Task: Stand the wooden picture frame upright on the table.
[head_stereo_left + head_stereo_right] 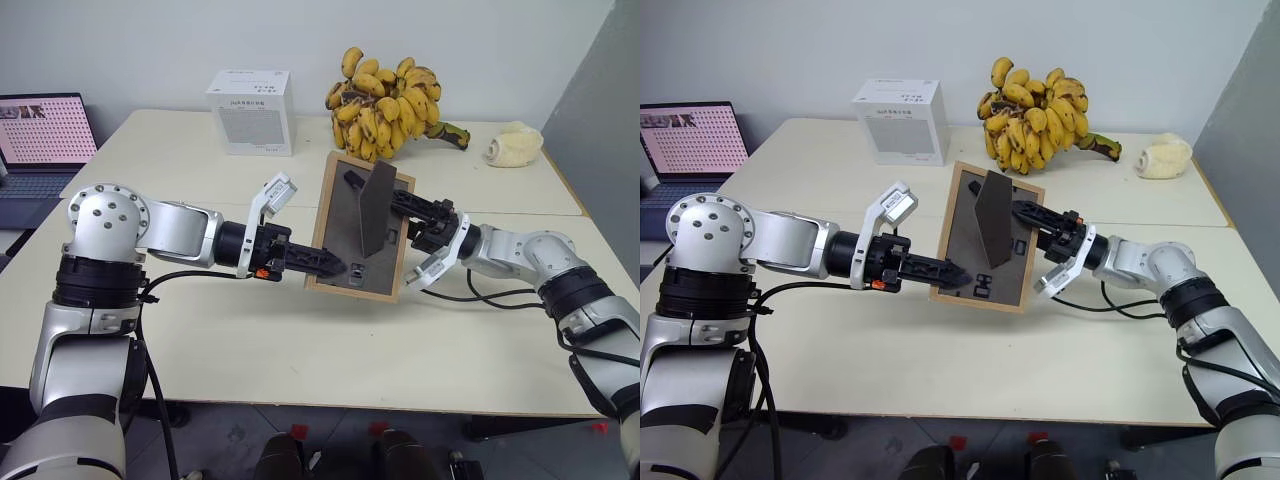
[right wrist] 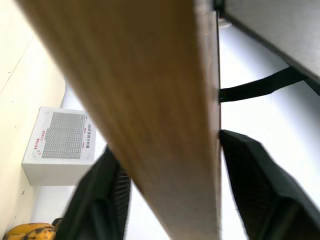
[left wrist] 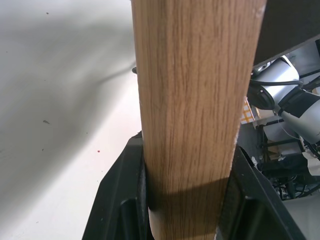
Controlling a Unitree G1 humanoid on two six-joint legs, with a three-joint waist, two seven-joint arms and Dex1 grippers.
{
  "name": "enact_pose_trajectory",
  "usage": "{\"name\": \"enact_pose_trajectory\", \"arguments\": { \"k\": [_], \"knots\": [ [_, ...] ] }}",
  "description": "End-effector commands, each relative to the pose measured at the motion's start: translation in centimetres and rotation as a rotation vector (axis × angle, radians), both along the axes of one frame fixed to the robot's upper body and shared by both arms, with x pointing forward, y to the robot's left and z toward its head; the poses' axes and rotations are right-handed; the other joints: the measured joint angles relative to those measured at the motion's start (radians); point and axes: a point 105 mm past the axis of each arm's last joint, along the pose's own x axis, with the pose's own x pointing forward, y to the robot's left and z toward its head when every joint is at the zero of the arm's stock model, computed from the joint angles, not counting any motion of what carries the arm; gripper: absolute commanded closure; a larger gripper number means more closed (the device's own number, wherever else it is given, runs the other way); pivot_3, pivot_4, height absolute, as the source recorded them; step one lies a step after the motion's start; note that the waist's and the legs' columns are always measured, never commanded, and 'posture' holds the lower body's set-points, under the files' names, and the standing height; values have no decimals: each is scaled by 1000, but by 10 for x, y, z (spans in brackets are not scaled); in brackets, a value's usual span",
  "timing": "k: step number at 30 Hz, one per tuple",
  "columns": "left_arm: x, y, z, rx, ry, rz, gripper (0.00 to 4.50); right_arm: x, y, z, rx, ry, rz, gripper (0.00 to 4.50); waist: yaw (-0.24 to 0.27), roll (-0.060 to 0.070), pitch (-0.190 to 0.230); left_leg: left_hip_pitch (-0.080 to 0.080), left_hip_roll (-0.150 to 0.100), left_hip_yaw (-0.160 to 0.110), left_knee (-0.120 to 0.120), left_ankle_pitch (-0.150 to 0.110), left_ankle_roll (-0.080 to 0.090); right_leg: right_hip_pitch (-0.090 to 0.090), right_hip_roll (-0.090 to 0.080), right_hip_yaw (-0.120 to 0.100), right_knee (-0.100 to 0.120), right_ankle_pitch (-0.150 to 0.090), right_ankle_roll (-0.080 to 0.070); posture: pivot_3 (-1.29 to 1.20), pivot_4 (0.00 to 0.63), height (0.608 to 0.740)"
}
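Frame (image 1: 362, 228) front hidden; left end effector (image 1: 335, 264) clamps edge; right end effector (image 1: 420, 212) straddles, grip unclear.

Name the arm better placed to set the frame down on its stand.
Right. The left gripper is clamped on the wooden picture frame at its left edge, above the table, but about to let go; the right gripper is closing on the far edge, stand already folded out.

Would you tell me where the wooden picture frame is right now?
The wooden picture frame is above the table's middle, between both grippers, before the bananas.
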Motion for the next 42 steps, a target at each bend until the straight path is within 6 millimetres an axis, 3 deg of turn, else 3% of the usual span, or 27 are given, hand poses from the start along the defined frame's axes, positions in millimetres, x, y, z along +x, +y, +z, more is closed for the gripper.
{"name": "enact_pose_trajectory", "arguments": {
  "k": [1,5,11,12,20,25,28,31,36,42],
  "knots": [
    [-6,2,12,-29,-32,-20,3214,-4,-4,9,-21,-35,23,2729,0,0,0,0,0,0,0,0,0,0,0,0,0,0,0,0,150,740],
    [-8,1,12,-26,-39,-24,3214,-7,-6,2,-44,-22,36,3060,0,0,0,0,0,0,0,0,0,0,0,0,0,0,0,0,150,740],
    [-5,0,13,-45,-43,-4,3214,-7,-2,2,-31,-22,42,3082,0,0,0,0,0,0,0,0,0,0,0,0,0,0,0,0,150,740],
    [-5,-1,14,-53,-45,-4,2656,-7,-1,2,-29,-21,42,3082,0,0,0,0,-1,-1,0,0,0,0,0,0,0,0,0,0,150,740],
    [-6,0,19,-59,-98,8,1084,-3,-2,4,-32,-16,23,3082,1,0,0,0,-1,-1,0,1,0,0,0,0,0,0,0,0,150,740],
    [-15,11,42,-130,-248,3,1084,3,-3,2,-40,1,2,3082,-4,0,0,0,-1,-1,0,1,0,0,0,0,0,0,0,0,150,740],
    [-29,23,63,-187,-431,0,1084,11,-5,-4,-61,29,-27,3082,-8,0,0,0,-1,-1,-1,1,0,0,0,0,0,0,0,0,150,740],
    [-41,36,71,-188,-606,30,1084,20,-9,-8,-60,76,-70,3082,-12,-2,-1,0,0,0,-1,1,-1,0,0,0,0,0,0,0,150,740],
    [-47,53,51,-102,-739,178,1084,37,-11,-9,23,260,-130,3082,-21,-3,-1,1,-1,1,-1,1,0,2,-2,0,-1,0,0,0,150,740],
    [-57,67,37,-75,-778,349,1084,50,-4,-8,163,533,-151,3082,-29,-10,3,7,0,-2,-1,1,0,9,-2,-2,-1,1,-1,0,150,740]
  ]
}}
